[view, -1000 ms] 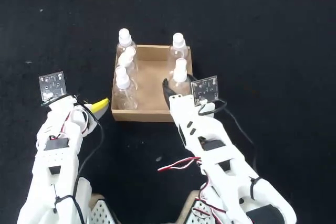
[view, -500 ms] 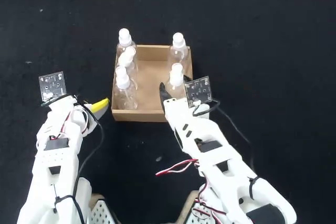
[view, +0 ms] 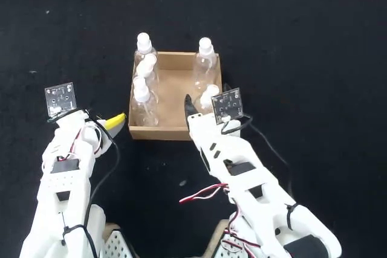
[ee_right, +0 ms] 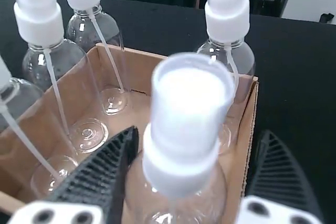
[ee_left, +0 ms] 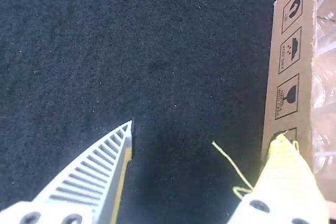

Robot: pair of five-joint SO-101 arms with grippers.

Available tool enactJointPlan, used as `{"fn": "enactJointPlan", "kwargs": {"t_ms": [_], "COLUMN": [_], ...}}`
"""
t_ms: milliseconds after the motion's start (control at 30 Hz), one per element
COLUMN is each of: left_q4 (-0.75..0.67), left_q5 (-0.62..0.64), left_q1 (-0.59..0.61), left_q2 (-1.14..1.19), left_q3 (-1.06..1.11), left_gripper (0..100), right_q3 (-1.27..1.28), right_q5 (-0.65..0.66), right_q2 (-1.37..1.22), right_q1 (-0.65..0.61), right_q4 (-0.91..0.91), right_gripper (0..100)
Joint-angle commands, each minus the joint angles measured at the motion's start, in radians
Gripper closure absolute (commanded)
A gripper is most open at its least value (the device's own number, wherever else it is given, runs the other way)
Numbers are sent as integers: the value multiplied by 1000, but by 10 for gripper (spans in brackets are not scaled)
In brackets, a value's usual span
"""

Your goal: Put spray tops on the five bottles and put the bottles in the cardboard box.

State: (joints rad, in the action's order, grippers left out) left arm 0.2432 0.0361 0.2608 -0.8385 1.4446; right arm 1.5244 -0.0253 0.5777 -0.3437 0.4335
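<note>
The cardboard box (view: 175, 130) sits mid-table with five clear bottles with white spray tops standing in it. Three stand along one wall (view: 145, 69), one in the far corner (view: 205, 52), and one in the near corner (view: 210, 95). My right gripper (view: 207, 102) is open, its black fingers straddling that near bottle (ee_right: 185, 124), which leans toward the camera. One finger (ee_right: 107, 163) is close against it and a gap shows at the other. My left gripper (view: 115, 122) stands open and holds nothing beside the box's outer wall (ee_left: 289, 66), with a yellow fingertip (ee_left: 286, 174) at the box corner.
Black cloth covers the table (view: 302, 58) with free room all round the box. A loose yellow thread (ee_left: 231, 166) sticks out from the left gripper's yellow finger. Red and white wires (view: 202, 190) hang along the right arm.
The right gripper opened. The bottle between its fingers came down and toward it into the near corner. The left arm has not moved.
</note>
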Motion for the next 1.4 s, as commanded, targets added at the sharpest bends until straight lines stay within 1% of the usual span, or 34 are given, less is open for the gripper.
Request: {"fn": "enactJointPlan", "kwargs": {"t_ms": [0, 400, 533, 600, 833, 1067, 1133, 1167, 1233, 1267, 1333, 1367], "left_q4": [-20, -20, -20, -20, -20, -20, -15, -14, -14, -14, -14, -14], "left_q5": [-8, -8, -8, -8, -8, -8, -8, -8, -9, -9, -5, -3], "left_q1": [-8, -8, -8, -8, -8, -5, -2, -1, 8, 22, 54, 73], "left_q2": [-15, -17, -17, -17, -18, -15, -18, -18, -18, -18, -18, -20], "left_q3": [-10, -10, -10, -10, -10, -10, -10, -10, -8, -10, -16, -18], "left_gripper": [683, 683, 683, 683, 683, 683, 687, 705, 782, 837, 963, 980], "right_q3": [1, -10, 7, 15, 22, 22, 22, 22, 22, 22, 27, 39], "right_q5": [9, 9, 3, 3, 2, 8, 3, 2, 2, 2, 0, 0], "right_q2": [4, 5, 70, 128, 386, 680, 759, 799, 878, 917, 993, 1029], "right_q1": [-11, -9, -9, -9, -11, -6, 20, 38, 92, 127, 180, 198], "right_q4": [-3, -3, -14, -69, -354, -687, -783, -829, -904, -927, -959, -961], "right_gripper": [684, 684, 684, 684, 684, 684, 685, 688, 734, 776, 891, 956]}}
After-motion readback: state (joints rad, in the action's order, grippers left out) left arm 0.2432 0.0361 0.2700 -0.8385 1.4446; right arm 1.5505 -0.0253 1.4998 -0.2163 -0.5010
